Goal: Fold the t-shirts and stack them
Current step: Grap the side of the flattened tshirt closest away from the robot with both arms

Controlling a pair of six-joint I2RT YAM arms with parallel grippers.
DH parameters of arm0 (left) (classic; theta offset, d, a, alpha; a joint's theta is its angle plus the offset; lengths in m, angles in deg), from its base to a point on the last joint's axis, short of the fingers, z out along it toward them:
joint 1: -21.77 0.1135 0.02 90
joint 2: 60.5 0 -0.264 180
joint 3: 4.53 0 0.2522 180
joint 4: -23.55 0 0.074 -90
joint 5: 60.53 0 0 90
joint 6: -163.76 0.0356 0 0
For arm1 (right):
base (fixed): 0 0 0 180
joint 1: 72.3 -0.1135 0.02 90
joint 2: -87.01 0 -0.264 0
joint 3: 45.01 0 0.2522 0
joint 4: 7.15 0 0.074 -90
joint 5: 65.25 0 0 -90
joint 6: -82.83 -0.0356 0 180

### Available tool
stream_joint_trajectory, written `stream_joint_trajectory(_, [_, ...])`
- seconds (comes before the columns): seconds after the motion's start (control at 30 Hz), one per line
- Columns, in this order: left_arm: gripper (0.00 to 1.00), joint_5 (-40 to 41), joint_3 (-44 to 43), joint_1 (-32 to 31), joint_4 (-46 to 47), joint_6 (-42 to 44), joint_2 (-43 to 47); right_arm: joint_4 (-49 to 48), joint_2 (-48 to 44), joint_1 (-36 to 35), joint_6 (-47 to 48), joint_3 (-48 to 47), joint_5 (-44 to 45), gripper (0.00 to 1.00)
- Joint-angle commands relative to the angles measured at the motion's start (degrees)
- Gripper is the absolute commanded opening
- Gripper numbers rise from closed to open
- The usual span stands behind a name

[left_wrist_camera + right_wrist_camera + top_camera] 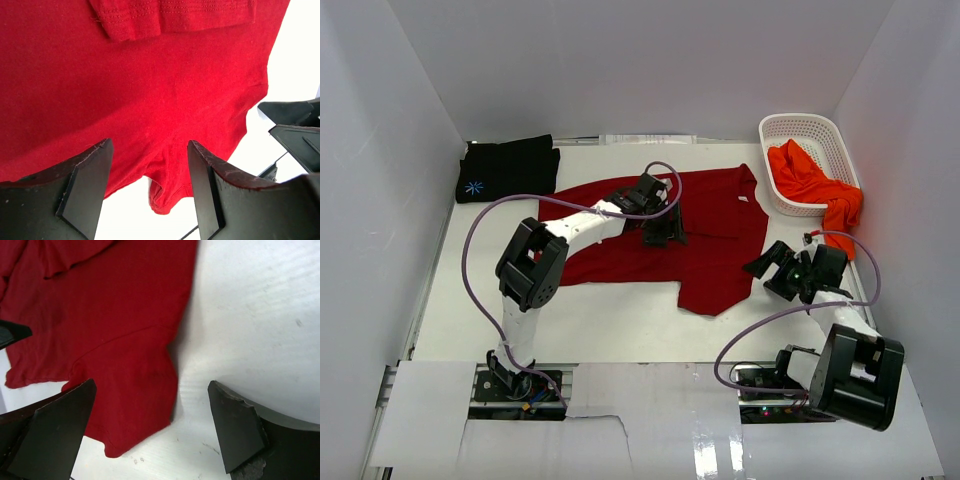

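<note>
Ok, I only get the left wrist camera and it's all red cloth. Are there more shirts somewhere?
Observer: Yes, a black t-shirt lies folded at the far left corner of the table.
Operator: Any others?
Observer: An orange-red t-shirt hangs half out of the white basket, far right.
Operator: Is the other hand holding anything?
Observer: No, the right gripper is open and empty, by the dark red t-shirt's near right edge.
</note>
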Motion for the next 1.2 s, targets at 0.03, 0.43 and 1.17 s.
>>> stream_joint_trajectory(0.03, [0.72, -1.47, -1.62, -0.09, 1.44, -0.39, 1.06, -10.24, 4.16, 0.29, -0.13, 2.34, -7.09, 1.00])
stream_joint_trajectory(0.43, [0.72, -2.52, -0.57, -1.41, 1.18, -1.45, -1.49, -21.68, 14.45, 0.03, -1.80, 4.54, -11.66, 0.98])
stream_joint_trajectory(1.17, [0.72, -1.30, 2.78, -4.66, -2.60, -2.68, -5.71, 9.52, 1.72, -5.95, 2.94, 1.56, -7.00, 0.67])
